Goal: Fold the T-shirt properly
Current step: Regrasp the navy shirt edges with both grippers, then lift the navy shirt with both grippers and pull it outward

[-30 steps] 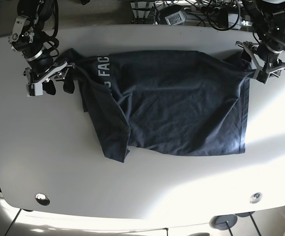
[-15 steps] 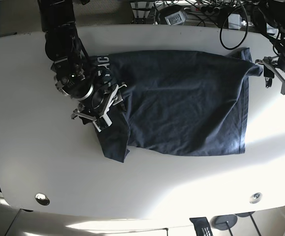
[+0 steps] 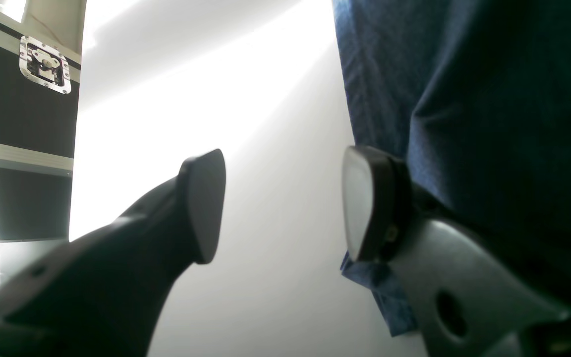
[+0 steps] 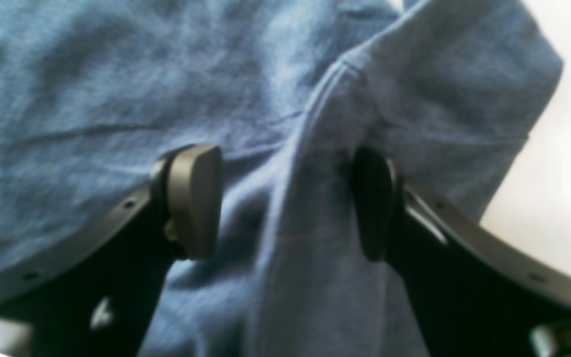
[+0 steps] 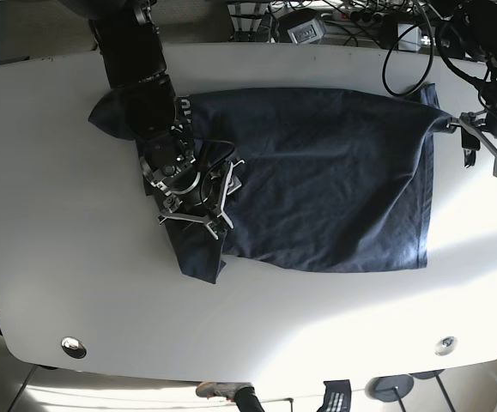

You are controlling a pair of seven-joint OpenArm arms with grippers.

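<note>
Base view: the limp dark navy cotton T-shirt (image 5: 317, 176) lies mid-surface. My right tool (image 5: 198, 190) gapes wide over its nine-o'clock fold; left tool (image 3: 280, 206) wide, empty. I'd pinch hems; it slumps.

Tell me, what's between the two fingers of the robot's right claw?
A raised fold of the dark blue T-shirt sits between the open fingers of the right gripper. The right wrist view shows it best.
</note>
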